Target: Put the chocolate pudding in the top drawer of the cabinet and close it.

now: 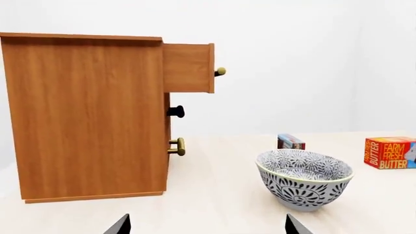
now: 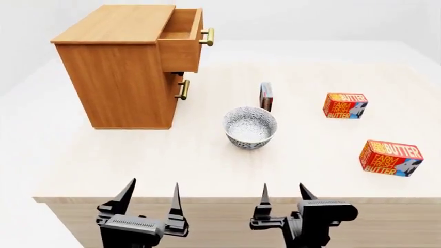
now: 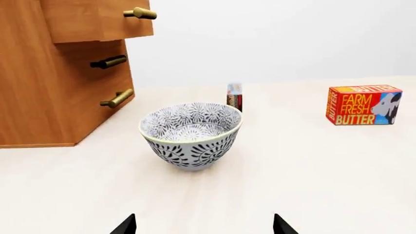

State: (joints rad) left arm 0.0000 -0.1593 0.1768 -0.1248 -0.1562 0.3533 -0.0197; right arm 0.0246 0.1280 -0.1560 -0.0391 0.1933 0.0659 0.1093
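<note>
The chocolate pudding (image 2: 266, 96) is a thin dark brown and red box standing on edge just behind the patterned bowl (image 2: 249, 127); it also shows in the wrist views (image 1: 291, 142) (image 3: 235, 96). The cabinet (image 2: 124, 67) stands at the back left with its top drawer (image 2: 183, 39) pulled part way out, brass handle (image 2: 206, 36) facing right. My left gripper (image 2: 152, 195) and right gripper (image 2: 283, 195) hover open and empty at the table's near edge, well short of the bowl and the pudding.
Two red-orange butter boxes lie on the right, one farther back (image 2: 344, 105), one nearer (image 2: 390, 157). The lower drawer (image 2: 176, 92) is shut, its brass handle (image 2: 183, 89) sticking out. The table's near edge (image 2: 206, 199) runs just behind the fingertips.
</note>
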